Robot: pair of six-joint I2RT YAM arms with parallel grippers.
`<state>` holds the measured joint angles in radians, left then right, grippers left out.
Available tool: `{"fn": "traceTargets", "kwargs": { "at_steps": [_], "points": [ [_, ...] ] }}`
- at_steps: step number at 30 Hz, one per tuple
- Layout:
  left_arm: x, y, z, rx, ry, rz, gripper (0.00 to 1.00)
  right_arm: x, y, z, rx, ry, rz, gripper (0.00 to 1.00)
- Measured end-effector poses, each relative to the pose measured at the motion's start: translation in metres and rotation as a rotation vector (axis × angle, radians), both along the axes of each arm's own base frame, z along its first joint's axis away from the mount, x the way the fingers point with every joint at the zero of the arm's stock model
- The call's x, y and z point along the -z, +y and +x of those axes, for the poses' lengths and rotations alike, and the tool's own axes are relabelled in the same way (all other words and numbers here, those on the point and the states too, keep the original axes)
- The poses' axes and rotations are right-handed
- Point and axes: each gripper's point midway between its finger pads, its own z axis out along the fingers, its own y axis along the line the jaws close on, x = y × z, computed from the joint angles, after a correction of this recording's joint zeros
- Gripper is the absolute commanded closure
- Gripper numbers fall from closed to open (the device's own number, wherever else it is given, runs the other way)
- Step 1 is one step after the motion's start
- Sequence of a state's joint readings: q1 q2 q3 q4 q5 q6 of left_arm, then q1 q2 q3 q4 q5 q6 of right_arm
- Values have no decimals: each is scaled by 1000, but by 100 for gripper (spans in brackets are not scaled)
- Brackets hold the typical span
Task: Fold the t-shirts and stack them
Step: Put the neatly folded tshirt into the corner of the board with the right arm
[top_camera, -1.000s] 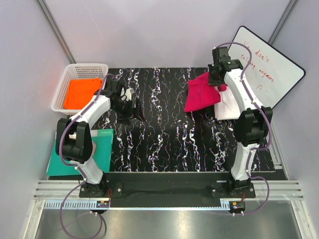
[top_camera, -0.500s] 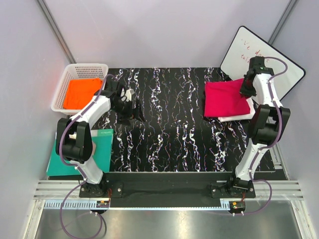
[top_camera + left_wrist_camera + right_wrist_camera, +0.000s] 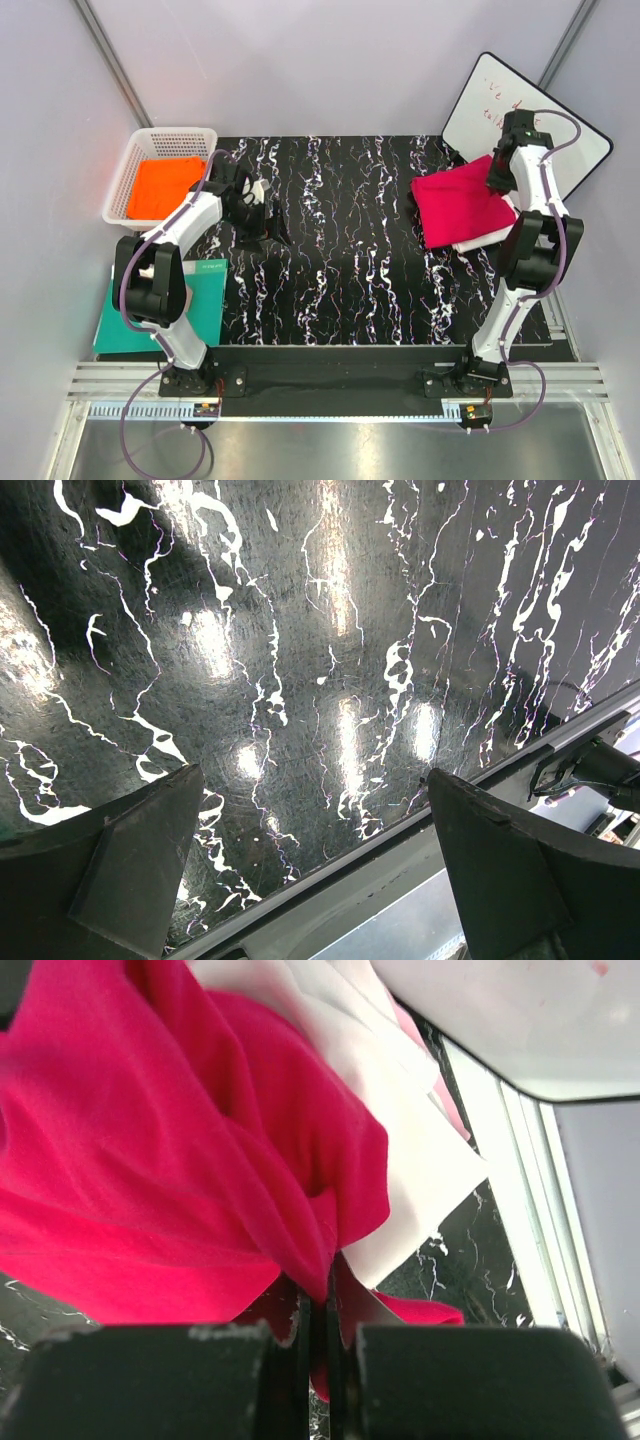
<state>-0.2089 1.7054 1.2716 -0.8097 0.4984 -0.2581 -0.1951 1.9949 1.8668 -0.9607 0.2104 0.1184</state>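
The crimson-pink t-shirt (image 3: 462, 201) lies folded on top of the white t-shirt (image 3: 484, 237) at the mat's right side. My right gripper (image 3: 496, 176) is shut on the pink shirt's far right edge; in the right wrist view the pink cloth (image 3: 190, 1160) is pinched between the fingers, above the white shirt (image 3: 400, 1130). The orange t-shirt (image 3: 164, 186) lies folded in the white basket (image 3: 128, 170) at the back left. My left gripper (image 3: 262, 220) is open and empty over the mat's left part; its fingers (image 3: 140, 850) frame bare mat.
A whiteboard (image 3: 560, 130) leans at the back right, close behind my right gripper. A teal-green board (image 3: 205, 300) lies off the mat's left edge. The black marbled mat (image 3: 340, 250) covers the table, with a metal rail (image 3: 330, 375) at the front edge.
My right gripper carried the pink shirt from the raised middle-right over to the right and laid it on the white shirt, then turned it slightly. The left arm has not moved.
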Motion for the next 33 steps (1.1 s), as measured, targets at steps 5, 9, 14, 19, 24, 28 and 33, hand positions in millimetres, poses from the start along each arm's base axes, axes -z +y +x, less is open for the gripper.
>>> {"fn": "traceTargets", "kwargs": {
  "at_steps": [5, 9, 14, 19, 24, 28, 33],
  "points": [
    [0, 0, 0, 0, 0, 0, 1, -18, -2, 9, -15, -50, -15, 99],
    [0, 0, 0, 0, 0, 0, 1, -32, -6, 12, -25, -88, -43, 98],
    [0, 0, 0, 0, 1, 0, 1, -43, -13, 18, -20, -122, -86, 98],
    [0, 0, 0, 0, 1, 0, 1, -35, -28, 15, 21, -90, -133, 88],
    [0, 0, 0, 0, 1, 0, 1, -4, -46, 14, 83, -1, -194, 22],
    [0, 0, 0, 0, 1, 0, 1, 11, -56, 9, 118, 57, -232, 0],
    [0, 0, 0, 0, 2, 1, 1, -18, -54, 7, 143, -25, -229, 0]
  ]
}}
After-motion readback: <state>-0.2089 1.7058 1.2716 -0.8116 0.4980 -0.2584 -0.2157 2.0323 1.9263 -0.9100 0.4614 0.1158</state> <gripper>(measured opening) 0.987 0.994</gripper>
